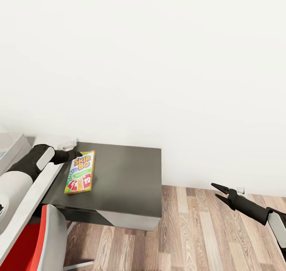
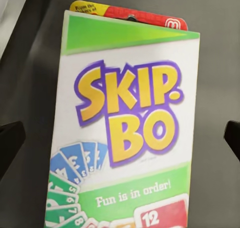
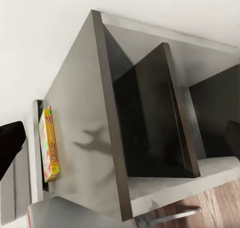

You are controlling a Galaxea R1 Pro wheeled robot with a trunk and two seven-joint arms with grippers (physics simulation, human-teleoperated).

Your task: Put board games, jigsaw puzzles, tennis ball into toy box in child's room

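The yellow-green "Skip-Bo" board game (image 1: 80, 172) lies flat on the dark grey side unit (image 1: 127, 175) of the table (image 1: 37, 193). My left gripper (image 1: 75, 155) hovers over the box's far end. In the left wrist view the box (image 2: 125, 123) lies close below, with the open gripper (image 2: 120, 140) and its fingertips (image 2: 10, 143) spread past both long sides and not touching it. My right gripper (image 1: 219, 193) hangs open over the wood floor, right of the unit. It looks at the unit's side and the box (image 3: 48, 145). A corner of the pale grey toy box (image 1: 12, 144) shows at the left edge.
A red-and-white chair (image 1: 35, 239) stands at the table's front, under my left arm. A small white object (image 1: 68, 145) lies at the back by the wall. The side unit has open shelf compartments (image 3: 150, 123) below. Wood-plank floor (image 1: 198, 231) stretches to the right.
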